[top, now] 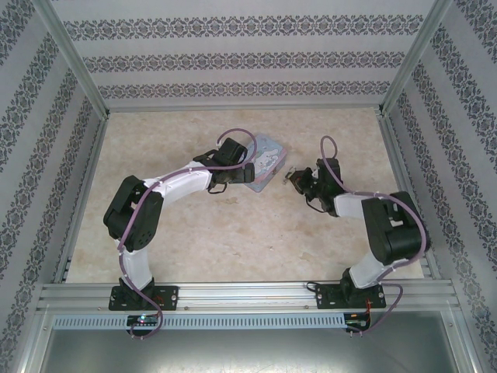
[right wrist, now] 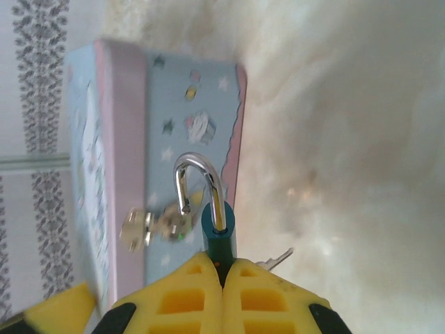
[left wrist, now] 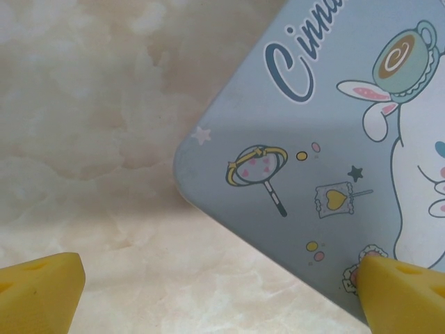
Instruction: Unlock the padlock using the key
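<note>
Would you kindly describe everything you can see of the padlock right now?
The padlock is small: dark teal body, shiny silver metal shackle. The shut right gripper pinches its lower body, shackle pointing away. One shackle leg sits in the body; the other looks free, before the pale blue tin.

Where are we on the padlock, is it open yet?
Looks mostly done: the shackle has one leg free of the padlock body. In hand: right tool shut on the padlock, key poking out beside it. Left tool open over the tin. Remaining: confirm full release.
</note>
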